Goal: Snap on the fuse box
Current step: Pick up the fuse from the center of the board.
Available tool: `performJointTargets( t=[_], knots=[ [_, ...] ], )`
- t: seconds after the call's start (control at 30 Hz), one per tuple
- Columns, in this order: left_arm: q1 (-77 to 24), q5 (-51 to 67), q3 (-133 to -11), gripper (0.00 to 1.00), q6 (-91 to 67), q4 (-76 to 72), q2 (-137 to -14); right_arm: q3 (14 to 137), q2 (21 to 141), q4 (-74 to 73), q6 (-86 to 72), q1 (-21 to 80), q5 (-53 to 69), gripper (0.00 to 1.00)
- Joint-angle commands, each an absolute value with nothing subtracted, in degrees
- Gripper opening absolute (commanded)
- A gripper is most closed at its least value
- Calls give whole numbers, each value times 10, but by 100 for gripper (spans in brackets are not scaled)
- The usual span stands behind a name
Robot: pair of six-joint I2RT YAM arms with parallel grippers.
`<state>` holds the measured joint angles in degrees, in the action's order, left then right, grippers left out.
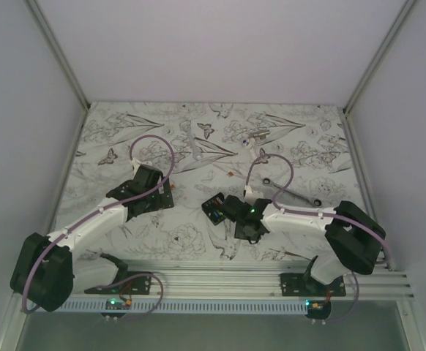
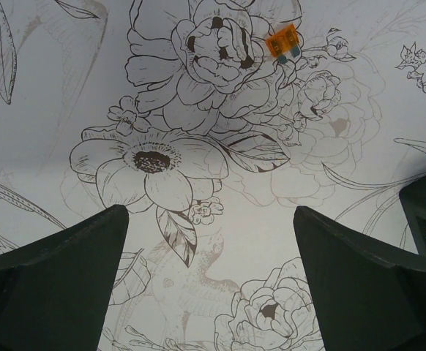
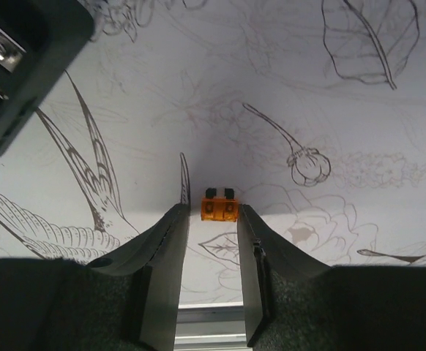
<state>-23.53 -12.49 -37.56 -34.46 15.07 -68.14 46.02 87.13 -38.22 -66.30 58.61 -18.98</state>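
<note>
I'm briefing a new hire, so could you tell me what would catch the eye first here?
An orange fuse sits between the fingertips of the right gripper, the black fuse box close by at upper left. A second fuse lies on the floral table ahead of the open left gripper.

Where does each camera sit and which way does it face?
Top external: above and behind, looking down at the table; both arms show.
Left wrist: on the left gripper, facing down at the table; open jaws show.
Right wrist: on the right gripper, facing the table; jaws frame an orange fuse.
Shared: fuse box, top and right wrist.
</note>
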Motion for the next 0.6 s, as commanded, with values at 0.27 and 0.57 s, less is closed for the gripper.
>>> performJointTargets(
  t=[0.27, 0.57],
  knots=[
    [-236, -129, -384, 100, -334, 165, -680, 497, 913, -367, -574, 562, -203, 37],
    [-236, -125, -386, 100, -333, 165, -688, 497, 902, -373, -452, 562, -173, 44]
  ],
)
